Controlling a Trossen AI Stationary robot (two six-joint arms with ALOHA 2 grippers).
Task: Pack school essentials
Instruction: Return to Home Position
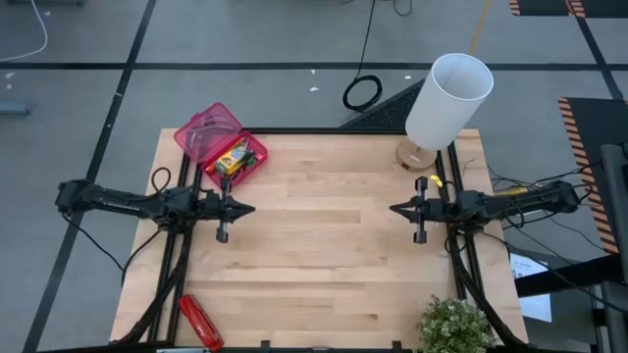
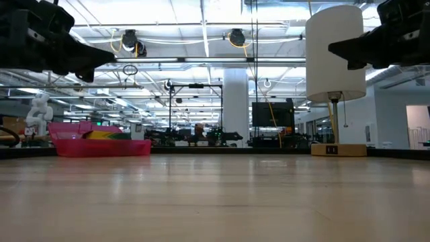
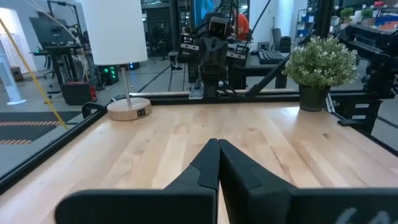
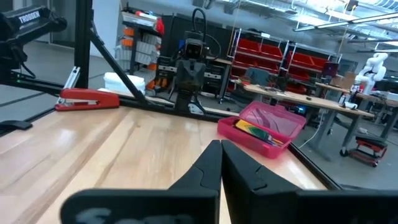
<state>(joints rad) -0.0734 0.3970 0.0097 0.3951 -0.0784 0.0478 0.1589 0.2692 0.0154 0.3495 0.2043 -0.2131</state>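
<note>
A pink pencil case point(image 1: 218, 142) lies open at the table's far left, its tray resting flat on the wood, with a green-yellow crayon box point(image 1: 233, 157) and other small stationery inside; it also shows in the right wrist view point(image 4: 264, 127) and the low view point(image 2: 101, 142). My left gripper point(image 1: 250, 208) hangs shut above the table's left side, pointing right. My right gripper point(image 1: 393, 209) hangs shut above the right side, pointing left. Both hold nothing.
A white-shaded lamp point(image 1: 444, 103) on a wooden base stands at the far right corner. A potted plant point(image 1: 455, 327) sits at the near right edge. A red stapler-like object point(image 1: 200, 322) lies at the near left edge. The wooden table point(image 1: 324, 245) lies between the grippers.
</note>
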